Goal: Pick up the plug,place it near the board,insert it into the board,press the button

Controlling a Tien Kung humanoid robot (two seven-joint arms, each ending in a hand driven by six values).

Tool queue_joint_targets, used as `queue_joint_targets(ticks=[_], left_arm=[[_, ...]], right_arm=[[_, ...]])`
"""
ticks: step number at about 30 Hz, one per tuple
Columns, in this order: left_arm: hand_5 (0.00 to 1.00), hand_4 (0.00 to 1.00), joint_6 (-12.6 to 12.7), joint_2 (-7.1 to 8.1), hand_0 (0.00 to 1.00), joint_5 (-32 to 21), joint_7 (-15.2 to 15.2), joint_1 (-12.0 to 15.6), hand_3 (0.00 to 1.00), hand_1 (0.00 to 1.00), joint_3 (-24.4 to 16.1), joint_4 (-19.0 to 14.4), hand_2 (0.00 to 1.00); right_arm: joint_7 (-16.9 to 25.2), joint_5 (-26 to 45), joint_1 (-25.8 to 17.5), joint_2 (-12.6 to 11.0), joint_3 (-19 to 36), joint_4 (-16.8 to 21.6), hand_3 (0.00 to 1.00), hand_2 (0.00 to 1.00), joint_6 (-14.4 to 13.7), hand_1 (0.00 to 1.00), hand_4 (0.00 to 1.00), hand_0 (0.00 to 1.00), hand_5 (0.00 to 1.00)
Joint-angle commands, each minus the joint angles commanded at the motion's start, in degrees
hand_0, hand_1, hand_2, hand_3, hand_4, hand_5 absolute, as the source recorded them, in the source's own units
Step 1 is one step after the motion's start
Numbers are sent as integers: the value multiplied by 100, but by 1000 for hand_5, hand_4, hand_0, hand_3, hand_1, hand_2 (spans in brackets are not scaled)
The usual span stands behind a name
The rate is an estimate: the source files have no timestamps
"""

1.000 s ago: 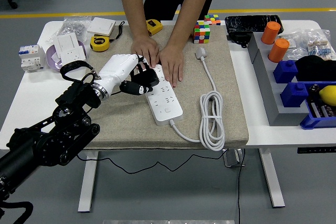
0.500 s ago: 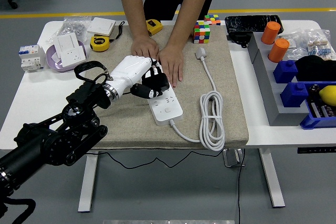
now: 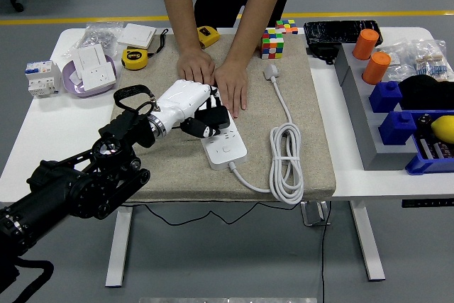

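A white power strip lies on the beige mat, its cable coiled to the right and ending in a white plug. My left hand, white-shelled with black fingers, is shut on a black plug and holds it over the strip's far half, at or just above the sockets. A person at the far side presses both hands down at the strip's far end, right beside my hand. The right arm is out of view.
A Rubik's cube and two yellow tape measures lie at the back. White sockets and a breaker sit at the left. A grey tray, orange cylinders and blue bins stand at the right.
My left hand has moved right with the black plug, from beside the strip's left edge to over its sockets. The person's hands have stayed in place.
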Motion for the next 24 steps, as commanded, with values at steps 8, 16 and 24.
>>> queue_joint_targets(ticks=[8, 16, 24], left_arm=[[90, 513, -102, 140, 332, 21, 24, -5, 363, 236, -129, 53, 237], [87, 514, -214, 203, 335, -13, 35, 45, 363, 237, -39, 52, 238], [87, 515, -262, 238, 337, -38, 37, 74, 364, 239, -4, 36, 238]], right_arm=[[-17, -72, -22, 4, 104, 0, 882, 862, 2, 901, 998, 950, 983], [12, 35, 3, -3, -12, 0, 881, 862, -9, 900, 998, 950, 984], [-1, 1, -28, -7, 12, 0, 880, 862, -6, 901, 998, 950, 984]])
